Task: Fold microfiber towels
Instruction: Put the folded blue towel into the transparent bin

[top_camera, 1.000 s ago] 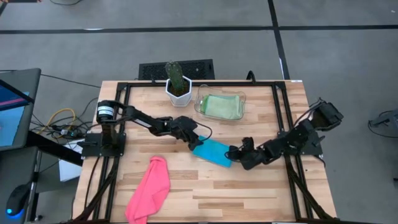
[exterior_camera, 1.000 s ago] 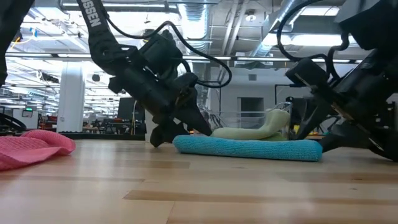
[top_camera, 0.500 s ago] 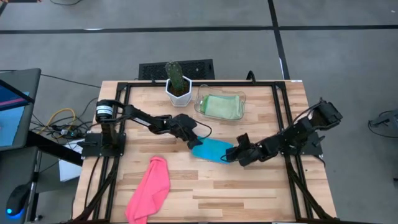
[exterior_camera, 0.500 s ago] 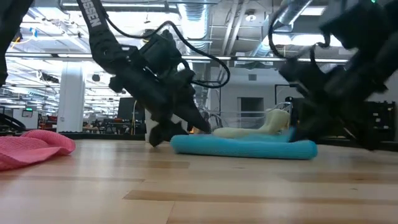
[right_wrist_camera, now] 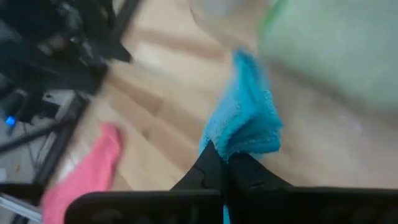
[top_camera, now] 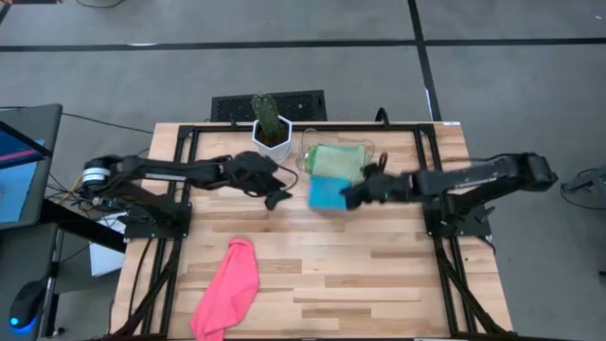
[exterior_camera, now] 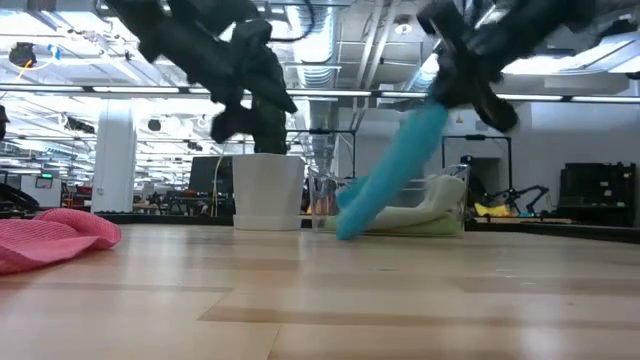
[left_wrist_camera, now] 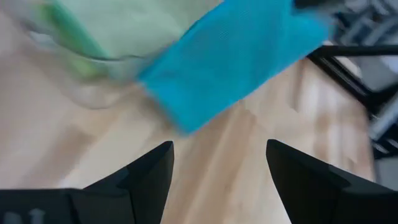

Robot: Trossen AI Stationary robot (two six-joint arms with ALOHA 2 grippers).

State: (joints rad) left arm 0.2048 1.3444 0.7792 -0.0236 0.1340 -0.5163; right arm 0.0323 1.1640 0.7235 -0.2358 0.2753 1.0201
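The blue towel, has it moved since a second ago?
Yes. The blue towel has gone up from mid-table toward the clear tray, lifted and hanging from the right gripper, its low end near the tabletop.

My overhead camera looks straight down; my low one looks level across the table (top_camera: 379, 284). Each wrist camera looks closely past its fingers. All four share the turquoise towel (top_camera: 328, 195).
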